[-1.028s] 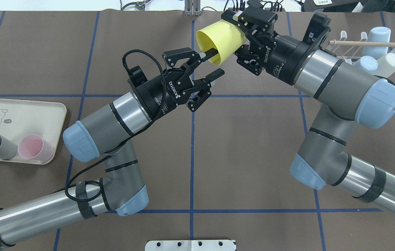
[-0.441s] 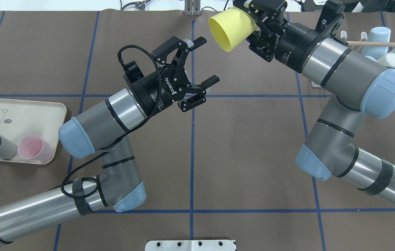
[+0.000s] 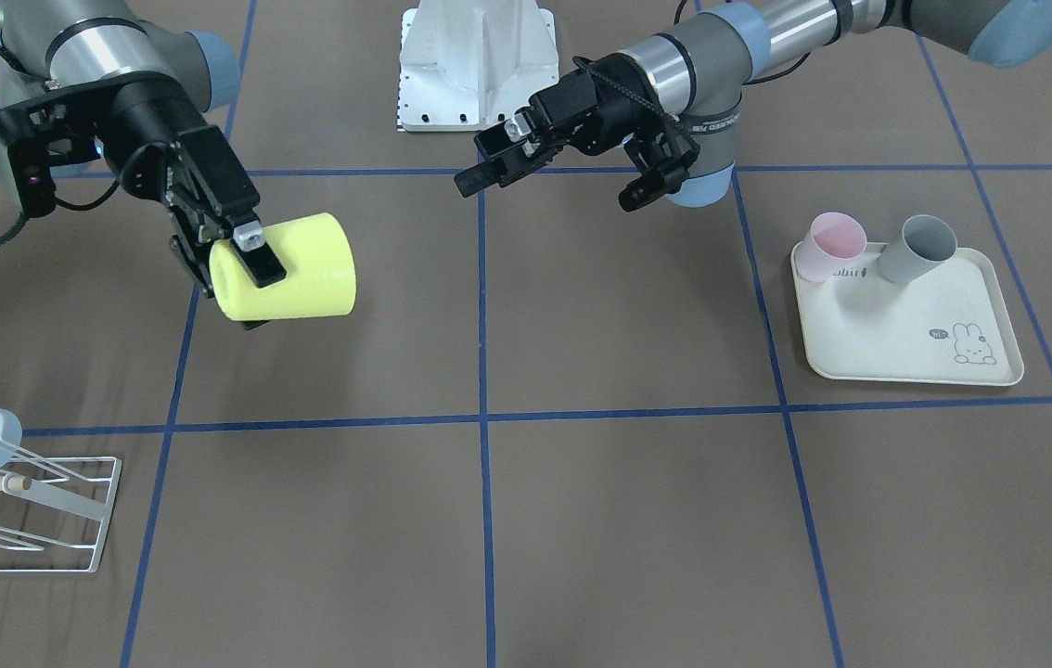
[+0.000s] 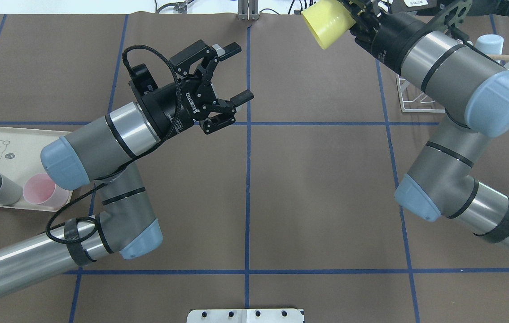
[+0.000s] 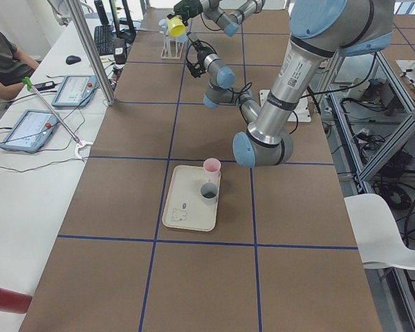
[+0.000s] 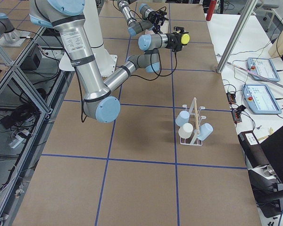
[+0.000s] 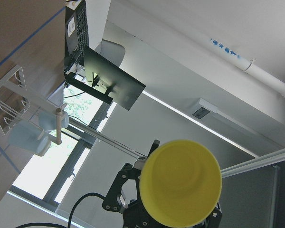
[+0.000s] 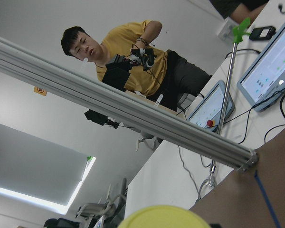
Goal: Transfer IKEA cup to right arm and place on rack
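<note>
1. In the air over my right half of the table, the yellow IKEA cup (image 3: pixel 299 269) lies on its side, wider end pointing away from my wrist.
2. My right gripper (image 3: pixel 248 283) is clamped across the cup's narrow end. One finger (image 3: pixel 255 252) shows on its front; the other is mostly hidden beneath it.
3. From overhead the cup (image 4: pixel 326 24) runs up to the frame's top edge and covers my right fingers. My right wrist camera catches only a sliver of yellow rim (image 8: pixel 164 216), cut off at the bottom.
4. My left gripper (image 4: pixel 239 72) hangs apart from the cup, fingers spread wide with nothing between them.
5. The rack (image 6: pixel 193 127) stands on the table well apart from the cup, with a wooden rod (image 6: pixel 195 110) lying level along its top, two pale blue cups (image 6: pixel 182 117) and a white cup (image 6: pixel 185 131). From the front it is cut off at the frame's edge; overhead, my right arm hides most of it.
6. Far over on my left, the cream rabbit-print tray (image 3: pixel 906 343) carries a pink cup (image 3: pixel 832 243) and a grey cup (image 3: pixel 925 246), touching.
</note>
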Motion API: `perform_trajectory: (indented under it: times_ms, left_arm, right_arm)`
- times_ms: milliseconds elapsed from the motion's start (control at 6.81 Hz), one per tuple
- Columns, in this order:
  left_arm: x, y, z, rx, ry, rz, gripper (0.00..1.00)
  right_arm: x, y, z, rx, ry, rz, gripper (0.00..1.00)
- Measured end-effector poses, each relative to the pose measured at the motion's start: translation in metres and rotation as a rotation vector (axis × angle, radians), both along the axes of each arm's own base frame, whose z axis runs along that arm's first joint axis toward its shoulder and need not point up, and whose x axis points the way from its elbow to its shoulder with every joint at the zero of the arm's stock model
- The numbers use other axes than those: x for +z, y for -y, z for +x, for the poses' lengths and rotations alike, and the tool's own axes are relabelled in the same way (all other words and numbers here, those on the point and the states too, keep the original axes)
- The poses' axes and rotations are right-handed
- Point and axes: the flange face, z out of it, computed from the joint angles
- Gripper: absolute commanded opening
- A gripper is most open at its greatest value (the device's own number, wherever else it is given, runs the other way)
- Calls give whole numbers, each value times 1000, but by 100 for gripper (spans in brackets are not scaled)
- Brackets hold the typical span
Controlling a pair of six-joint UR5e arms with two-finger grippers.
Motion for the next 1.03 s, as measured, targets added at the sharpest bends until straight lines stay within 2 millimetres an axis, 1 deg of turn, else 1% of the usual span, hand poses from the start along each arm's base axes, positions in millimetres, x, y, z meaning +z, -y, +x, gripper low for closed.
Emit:
perform_trajectory:
  times_ms: [147, 294, 441, 588, 735, 881, 1028]
  left_arm:
    - [-5, 12, -13, -43, 86, 9, 100]
    - [-20, 17, -28, -94, 198, 22, 100]
    - [-38, 17, -43, -140, 312, 28, 100]
    - [-46, 18, -56, -168, 396, 16, 100]
    - [-44, 21, -69, -191, 465, -3, 100]
    - [-36, 20, -85, -230, 562, 8, 100]
    - [-26, 12, -102, -274, 681, 51, 100]
  right_arm:
    - [7, 11, 3, 100, -128, -39, 0]
    - [15, 21, 4, 188, -260, -85, 0]
    - [25, 29, 7, 265, -404, -133, 0]
    - [38, 36, 9, 329, -562, -179, 0]
    - [58, 41, 15, 369, -734, -213, 0]
    - [87, 45, 29, 378, -924, -232, 0]
    - [117, 49, 51, 372, -1095, -241, 0]
